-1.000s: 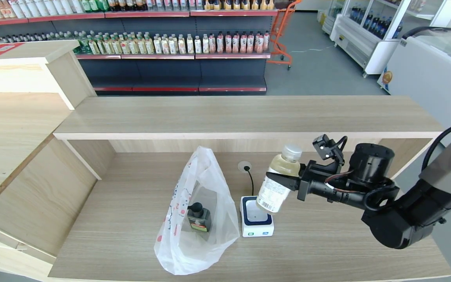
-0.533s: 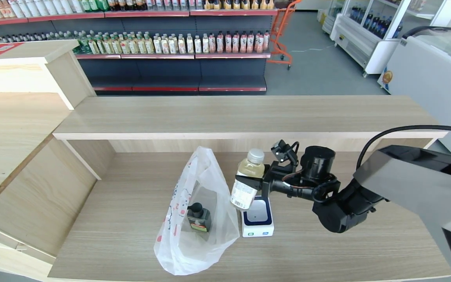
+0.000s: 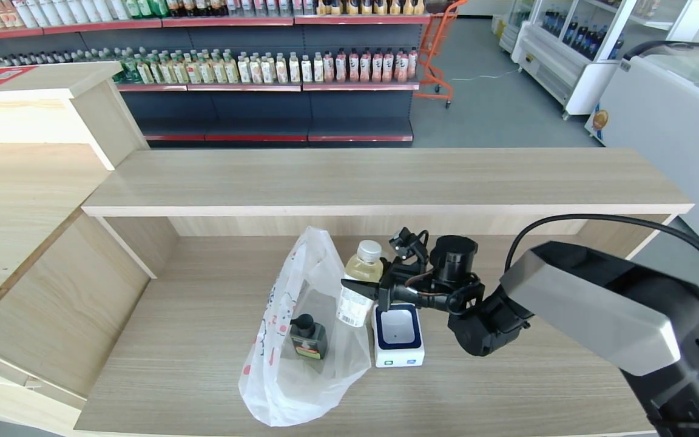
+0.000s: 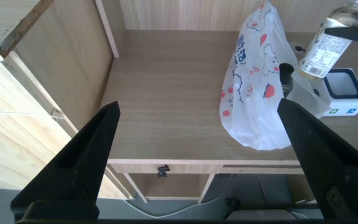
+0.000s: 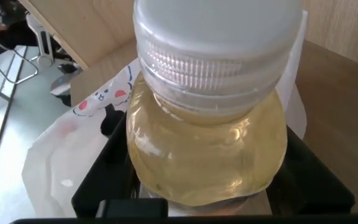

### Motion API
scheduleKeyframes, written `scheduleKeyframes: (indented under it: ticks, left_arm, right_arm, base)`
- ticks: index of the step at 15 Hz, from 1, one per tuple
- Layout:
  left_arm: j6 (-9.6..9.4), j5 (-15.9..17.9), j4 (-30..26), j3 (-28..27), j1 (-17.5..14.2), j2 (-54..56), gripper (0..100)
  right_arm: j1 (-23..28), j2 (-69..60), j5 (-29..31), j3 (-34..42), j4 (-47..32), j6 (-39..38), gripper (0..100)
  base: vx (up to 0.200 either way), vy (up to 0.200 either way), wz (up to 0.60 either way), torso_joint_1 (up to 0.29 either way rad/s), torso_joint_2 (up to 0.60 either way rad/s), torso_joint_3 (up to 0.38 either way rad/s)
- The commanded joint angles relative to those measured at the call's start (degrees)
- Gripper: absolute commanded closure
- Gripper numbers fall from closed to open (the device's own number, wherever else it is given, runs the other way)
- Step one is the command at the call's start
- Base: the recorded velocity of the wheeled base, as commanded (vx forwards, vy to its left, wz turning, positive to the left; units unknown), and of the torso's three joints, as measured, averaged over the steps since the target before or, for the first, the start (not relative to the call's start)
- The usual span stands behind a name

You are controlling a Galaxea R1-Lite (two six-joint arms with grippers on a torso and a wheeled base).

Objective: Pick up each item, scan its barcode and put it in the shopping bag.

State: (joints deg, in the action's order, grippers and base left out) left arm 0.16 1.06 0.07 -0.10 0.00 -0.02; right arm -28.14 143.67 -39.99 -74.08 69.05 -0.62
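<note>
left gripper (image 4: 197, 104) gapes above the counter (image 4: 166, 93), bottle (image 4: 325, 50) just beside shopping bag (image 4: 253, 93).

Right arm (image 3: 592, 303): a black cable (image 3: 598, 217) is arching over its grey boxy shell, which is tapering into black cylindrical joints (image 3: 454, 252) and a black right gripper (image 3: 361, 289).

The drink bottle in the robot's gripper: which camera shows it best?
The head view: the drink bottle appears whole, cap to label, clamped in the right gripper beside the shopping bag. In the right wrist view its cap and shoulder loom close up; in the left wrist view it is small, at the edge.
</note>
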Motion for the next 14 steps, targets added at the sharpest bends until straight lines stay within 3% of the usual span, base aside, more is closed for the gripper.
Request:
scheduleKeyframes:
  ticks: [1, 9, 14]
  left_arm:
    - [0.02, -0.01, 0.01, 0.01, 0.00, 0.02, 0]
    - [0.02, -0.01, 0.01, 0.01, 0.00, 0.02, 0]
    - [0.02, -0.01, 0.01, 0.01, 0.00, 0.02, 0]
  right_arm:
    - [-0.87, 4.34, -0.09, -4.58, -0.58, 0.09, 100]
    - [-2.36, 11.72, -0.18, -13.90, -0.76, 2.38, 100]
    - [-2.36, 15.42, -0.09, -18.99, -4.98, 8.44, 100]
  base:
    - [0.000, 0.000, 0.00, 0.000, 0.00, 0.000]
    - [0.000, 0.000, 0.00, 0.000, 0.00, 0.000]
    - [0.000, 0.000, 0.00, 0.000, 0.00, 0.000]
